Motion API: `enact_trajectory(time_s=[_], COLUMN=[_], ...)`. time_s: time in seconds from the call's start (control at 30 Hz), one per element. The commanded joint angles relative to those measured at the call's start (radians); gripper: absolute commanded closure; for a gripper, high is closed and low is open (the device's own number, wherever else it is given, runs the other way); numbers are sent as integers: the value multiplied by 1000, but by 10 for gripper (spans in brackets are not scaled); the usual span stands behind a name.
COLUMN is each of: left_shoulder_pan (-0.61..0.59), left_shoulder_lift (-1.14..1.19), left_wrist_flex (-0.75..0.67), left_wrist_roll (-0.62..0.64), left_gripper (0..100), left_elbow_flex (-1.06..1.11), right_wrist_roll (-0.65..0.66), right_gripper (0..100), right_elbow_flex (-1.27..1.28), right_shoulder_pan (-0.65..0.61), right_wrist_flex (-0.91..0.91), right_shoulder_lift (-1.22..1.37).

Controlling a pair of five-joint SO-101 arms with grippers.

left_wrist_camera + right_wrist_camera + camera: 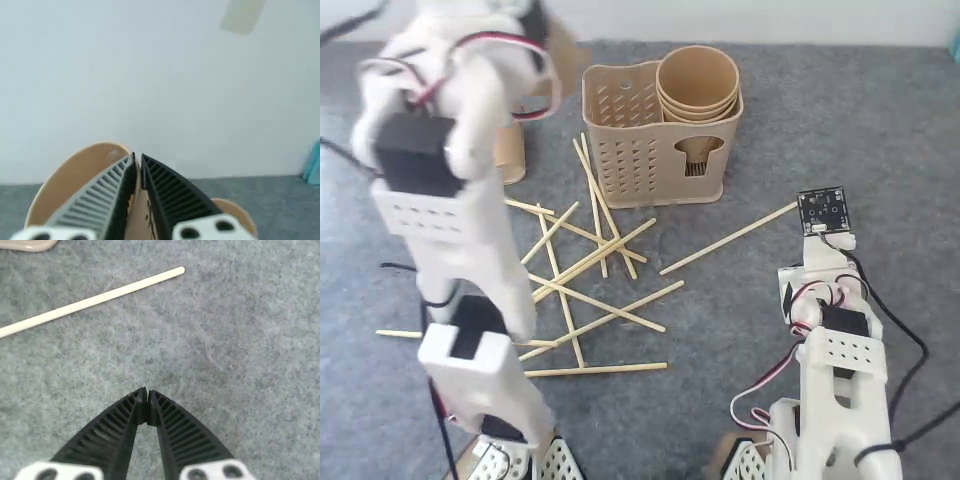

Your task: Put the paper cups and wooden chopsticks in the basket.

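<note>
My left gripper (137, 160) is raised high at the table's back left and is shut on the wall of a tan paper cup (75, 172). A beige slotted basket (620, 140) stands at the back centre with several stacked paper cups (697, 80) in one compartment. Another paper cup (510, 155) lies left of the basket, partly behind the left arm (450, 200). Several wooden chopsticks (590, 265) are scattered on the carpet in front of the basket. My right gripper (146, 392) is shut and empty, just above the carpet near a lone chopstick (95, 300), which shows in the high view as a chopstick (730, 240).
Grey carpet (880, 120) covers the table. The right arm (830, 330) stands at the front right, with cables looping beside it. A corner of the basket (25, 244) lies beyond the lone chopstick. Bare carpet stretches right of the basket.
</note>
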Motion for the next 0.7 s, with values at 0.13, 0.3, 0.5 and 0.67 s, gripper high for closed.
enact_trajectory(time_s=[0.13, 0.3, 0.5, 0.67], left_shoulder_pan=[235, 295, 315, 322], left_shoulder_lift=[-25, 26, 103, 209], left_wrist_flex=[-226, -436, -489, -489], left_wrist_roll=[-186, -313, -410, -477], left_gripper=[988, 988, 988, 988], left_elbow_flex=[7, 139, 176, 173], right_wrist_roll=[17, 17, 32, 37], right_gripper=[991, 991, 991, 991], right_elbow_flex=[-6, -6, -5, -5], right_shoulder_pan=[18, 18, 18, 15], right_wrist_flex=[2, 2, -25, -27], right_shoulder_lift=[-39, -39, -38, -38])
